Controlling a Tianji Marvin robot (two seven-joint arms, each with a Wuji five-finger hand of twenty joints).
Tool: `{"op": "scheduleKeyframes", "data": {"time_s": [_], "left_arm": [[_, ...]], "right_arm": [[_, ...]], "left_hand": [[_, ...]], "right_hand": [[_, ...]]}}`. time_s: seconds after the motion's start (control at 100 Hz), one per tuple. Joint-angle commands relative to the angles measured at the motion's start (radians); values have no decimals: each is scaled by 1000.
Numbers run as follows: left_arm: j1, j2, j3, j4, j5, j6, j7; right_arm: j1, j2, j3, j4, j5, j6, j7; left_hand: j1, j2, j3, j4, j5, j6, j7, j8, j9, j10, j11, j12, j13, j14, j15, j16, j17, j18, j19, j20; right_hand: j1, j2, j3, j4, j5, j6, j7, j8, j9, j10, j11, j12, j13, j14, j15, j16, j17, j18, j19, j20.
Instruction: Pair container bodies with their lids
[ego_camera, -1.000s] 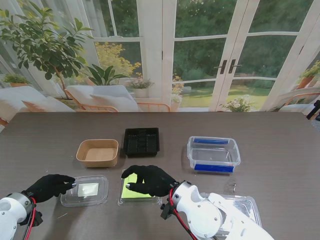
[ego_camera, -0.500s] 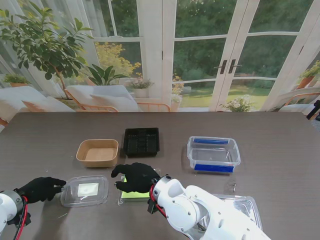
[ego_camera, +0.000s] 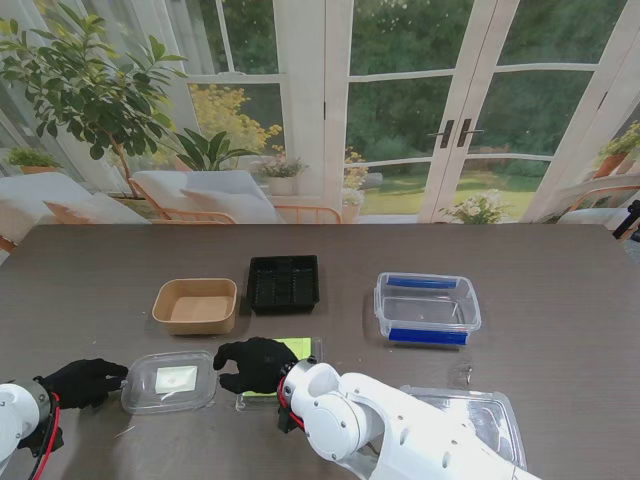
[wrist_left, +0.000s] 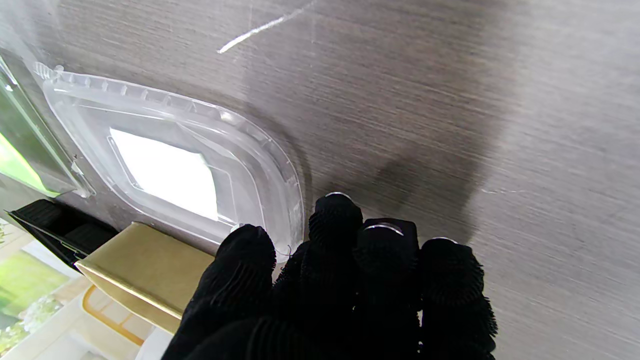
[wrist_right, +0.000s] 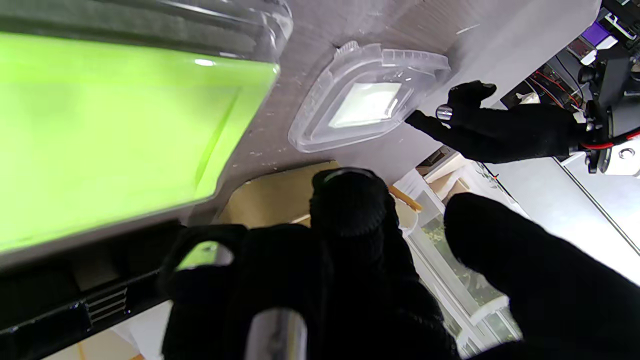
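A dark grey table (ego_camera: 560, 270) with a fine brushed grain fills the lower half of the stand view. At about 10 o'clock from the table's centre sits a tan, rounded-rectangular paper bowl (ego_camera: 195, 305). At 12 o'clock is a black, ribbed, rectangular plastic tray (ego_camera: 283, 283). At 2 o'clock stands a clear, rectangular plastic container with blue side clips (ego_camera: 427, 308).

Nearer to me, at 8 o'clock, lies a thin clear plastic lid with rounded corners, a crimped rim and a white square patch in its middle (ego_camera: 170, 381). At 6 o'clock lies a flat clear lid with a lime-green panel (ego_camera: 296, 349), glossy and smooth. At 4 o'clock a larger clear rectangular lid (ego_camera: 480, 418) rests partly behind the white right arm.

The left hand (ego_camera: 82, 382), in a black knit glove, lies low at the clear lid's left edge. Its fingers (wrist_left: 335, 220) are bunched together and point at the rim, touching or just short of it. It grips nothing.

The right hand (ego_camera: 253, 364), also gloved in black, reaches across from the right and covers the left part of the green lid. Its fingers (wrist_right: 350, 200) curl loosely and its thumb is spread apart. Whether it grips the lid I cannot tell.
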Motion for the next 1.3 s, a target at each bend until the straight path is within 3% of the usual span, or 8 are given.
{"op": "scheduleKeyframes", "data": {"time_s": [0.0, 0.14, 0.44, 0.75, 1.29], "left_arm": [[-3, 0, 3, 6, 3, 4, -23], [-8, 3, 12, 5, 16, 10, -36], [-5, 5, 18, 2, 18, 0, -47], [1, 3, 20, 7, 18, -16, -31], [9, 4, 31, 3, 6, -10, -38]], "right_arm": [[5, -11, -11, 14, 6, 5, 22], [29, -30, -41, 44, 22, 15, 29], [83, -83, -103, 112, 38, 39, 33], [135, -126, -161, 176, 12, 102, 50], [194, -199, -224, 277, -11, 181, 72]], "left_hand": [[37, 56, -13, 27, -16, 21, -5, 5, 39, 6, 45, 33, 56, -22, 76, 15, 35, 15, 78, 30], [27, 59, -15, 26, -14, 37, -4, 5, 56, -1, 66, 47, 81, -28, 98, 7, 65, 22, 100, 34], [21, 56, -13, 26, -11, 34, -4, 5, 58, -3, 62, 47, 84, -29, 103, -5, 71, 20, 103, 27], [30, 55, -11, 26, -13, 28, -5, 5, 40, 5, -6, 7, 59, -6, 31, -37, 46, 21, 84, 12], [53, 54, -8, 25, -18, 30, -6, 5, 35, 4, -9, 3, 54, -7, 21, -36, 36, 19, 75, 8]], "right_hand": [[-40, 2, 53, 25, 7, -8, -1, -17, 105, 34, 79, 25, 5, -143, 95, 32, 405, -69, 229, 59], [-43, 4, 51, 26, 7, 3, -3, -18, 105, 11, 149, 20, 6, -166, 96, 70, 412, -92, 229, 105], [-61, 9, 46, 34, 7, 32, 5, -14, 106, -14, 196, 11, 7, -193, 95, 96, 417, -118, 229, 128], [-78, 17, 38, 50, -32, 86, 32, -1, 104, -27, 199, -7, 9, -212, 86, 106, 418, -130, 229, 134], [-85, 42, 4, 55, -108, 172, 92, 22, 104, -35, 201, -16, 9, -217, 83, 104, 418, -139, 229, 126]]}}
